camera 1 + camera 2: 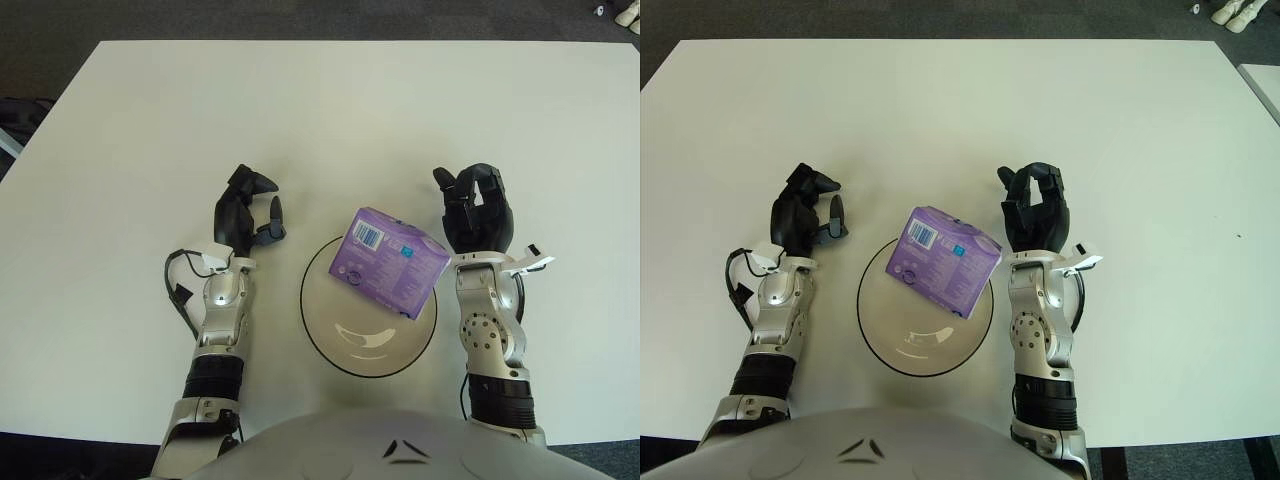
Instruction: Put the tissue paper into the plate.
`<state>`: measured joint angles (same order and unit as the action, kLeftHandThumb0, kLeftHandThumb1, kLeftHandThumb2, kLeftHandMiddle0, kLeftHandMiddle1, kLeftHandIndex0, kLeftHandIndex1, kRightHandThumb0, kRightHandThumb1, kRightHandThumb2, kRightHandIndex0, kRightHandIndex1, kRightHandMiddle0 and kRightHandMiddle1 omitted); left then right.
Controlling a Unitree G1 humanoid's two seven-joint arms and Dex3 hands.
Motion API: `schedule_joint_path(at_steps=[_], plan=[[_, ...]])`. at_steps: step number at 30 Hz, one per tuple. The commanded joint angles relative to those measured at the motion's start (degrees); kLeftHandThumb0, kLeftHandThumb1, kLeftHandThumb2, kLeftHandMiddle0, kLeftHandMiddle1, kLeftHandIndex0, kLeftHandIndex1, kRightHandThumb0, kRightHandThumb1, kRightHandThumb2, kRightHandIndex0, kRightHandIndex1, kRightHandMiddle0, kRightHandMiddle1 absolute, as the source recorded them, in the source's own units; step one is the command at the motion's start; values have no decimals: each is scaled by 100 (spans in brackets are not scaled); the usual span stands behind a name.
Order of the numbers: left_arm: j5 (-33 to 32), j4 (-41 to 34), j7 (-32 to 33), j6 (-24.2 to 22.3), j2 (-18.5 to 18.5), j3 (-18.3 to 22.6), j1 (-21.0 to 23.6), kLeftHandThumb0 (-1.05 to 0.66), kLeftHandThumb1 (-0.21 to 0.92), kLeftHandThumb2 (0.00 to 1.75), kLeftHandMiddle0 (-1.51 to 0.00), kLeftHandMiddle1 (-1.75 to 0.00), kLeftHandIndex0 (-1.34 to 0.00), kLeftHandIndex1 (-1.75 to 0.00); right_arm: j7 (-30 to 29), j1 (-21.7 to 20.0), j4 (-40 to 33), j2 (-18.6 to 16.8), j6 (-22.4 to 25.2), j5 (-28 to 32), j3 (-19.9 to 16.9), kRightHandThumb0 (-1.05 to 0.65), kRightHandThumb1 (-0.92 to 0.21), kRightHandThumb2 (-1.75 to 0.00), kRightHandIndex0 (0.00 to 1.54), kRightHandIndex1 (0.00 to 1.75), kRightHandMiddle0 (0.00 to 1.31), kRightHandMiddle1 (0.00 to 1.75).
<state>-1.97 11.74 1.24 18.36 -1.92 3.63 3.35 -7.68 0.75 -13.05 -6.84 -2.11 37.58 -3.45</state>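
Observation:
A purple tissue packet [392,261] lies tilted across the upper right rim of a shallow cream plate with a dark edge [325,340]. My right hand [475,208] is just right of the packet, fingers loosely curled and holding nothing; a narrow gap separates it from the packet. My left hand [245,213] shows to the left of the plate, fingers relaxed and empty.
The white table [320,110] stretches wide beyond both hands. Its front edge runs close to my body, and dark floor shows past the far edge and the left corner.

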Motion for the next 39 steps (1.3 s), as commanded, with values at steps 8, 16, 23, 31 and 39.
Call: schedule_joint_path(at_steps=[8,16,23,31,39], plan=[[-11,354,-51,-168,-30,-21,-633,-47,35,129,-100,-175,-58,-175,166,363,78,-164,131,-239,25,-38,-68,-87,45,138,34,175],[53,316,-28,-169,-22,-31,-672,-47,35,128,-100,-175,-58,-175,352,480,376,-154,-211,-842,75,-37,-74,-78,46,135,30,175],[60,306,-68,-181,5,-43,-689,-47,35,128,-100,-175,-58,-175,334,503,782,-150,-783,-1598,64,-37,-75,-77,49,134,29,175],[-2,281,-135,-170,1,-34,-708,-47,35,128,-101,-175,-58,-175,-161,443,1362,-159,-1747,-2914,62,-40,-62,-94,56,140,38,175],[7,298,-129,-137,7,-20,-708,-47,35,128,-102,-175,-58,-175,-761,473,1738,-69,-2294,-4010,87,-41,-56,-102,61,140,43,175]])
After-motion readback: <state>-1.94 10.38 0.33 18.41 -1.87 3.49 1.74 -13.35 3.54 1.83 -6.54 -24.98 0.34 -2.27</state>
